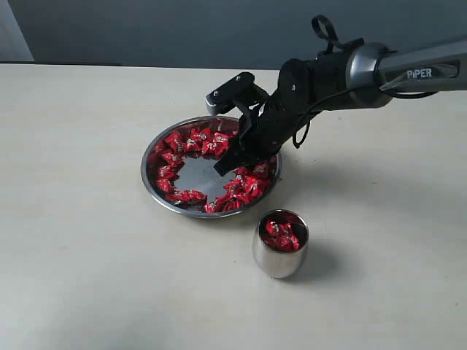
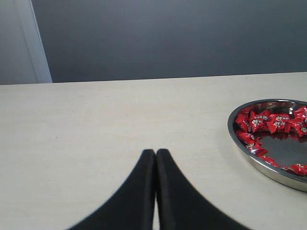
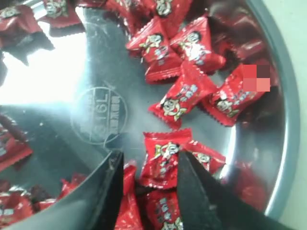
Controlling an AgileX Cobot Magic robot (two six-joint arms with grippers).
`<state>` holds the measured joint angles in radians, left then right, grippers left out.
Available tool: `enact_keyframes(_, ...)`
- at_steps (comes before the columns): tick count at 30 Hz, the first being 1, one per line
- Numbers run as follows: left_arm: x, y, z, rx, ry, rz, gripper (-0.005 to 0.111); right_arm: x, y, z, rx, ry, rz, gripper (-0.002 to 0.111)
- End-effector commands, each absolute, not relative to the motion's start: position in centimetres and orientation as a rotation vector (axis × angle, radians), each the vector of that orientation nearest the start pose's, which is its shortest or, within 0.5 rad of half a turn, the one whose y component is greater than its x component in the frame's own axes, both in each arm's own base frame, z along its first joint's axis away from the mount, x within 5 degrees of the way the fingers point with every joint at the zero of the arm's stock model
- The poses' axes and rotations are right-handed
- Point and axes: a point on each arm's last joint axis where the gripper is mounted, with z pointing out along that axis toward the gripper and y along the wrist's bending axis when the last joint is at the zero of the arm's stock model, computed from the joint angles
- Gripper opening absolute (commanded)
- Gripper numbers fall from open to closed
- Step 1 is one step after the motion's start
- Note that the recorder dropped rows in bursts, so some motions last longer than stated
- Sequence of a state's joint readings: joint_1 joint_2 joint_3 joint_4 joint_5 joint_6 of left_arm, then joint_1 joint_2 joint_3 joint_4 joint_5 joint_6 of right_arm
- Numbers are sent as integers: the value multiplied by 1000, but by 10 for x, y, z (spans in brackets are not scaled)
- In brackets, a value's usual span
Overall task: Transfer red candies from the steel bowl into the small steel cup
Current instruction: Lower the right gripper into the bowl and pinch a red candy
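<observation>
Closest to the lens stands the small steel cup (image 1: pixel 280 255), just outside the steel bowl (image 1: pixel 145 168) on its near rim, with a few red candies (image 1: pixel 282 235) already in it. Most of the candies lie in a ring round the bowl's floor. I have the right gripper (image 3: pixel 149 157) coming down over the bowl on the cup side, jaws part open above the candies (image 3: pixel 163 160), not pinching any. The left gripper (image 2: pixel 155 153) hangs well clear of the bowl, its fingers pressed together and empty. I expect these candies to be light, with slick, crinkly wrappers that skid on polished steel. I would take hold across the plump middle, not the thin serrated ends, and close gently.
</observation>
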<state>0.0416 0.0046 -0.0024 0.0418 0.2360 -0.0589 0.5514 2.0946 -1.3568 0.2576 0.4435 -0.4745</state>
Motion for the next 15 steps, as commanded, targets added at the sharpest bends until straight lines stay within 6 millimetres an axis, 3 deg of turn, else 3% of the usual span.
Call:
enact_keyframes(1,55,3,192,-56,1715,18,0,366,233,127,-1066,2425,207,37)
enact_keyframes(15,55,3,192,-56,1715,18,0,374,236,108,-1051,2435,201,37)
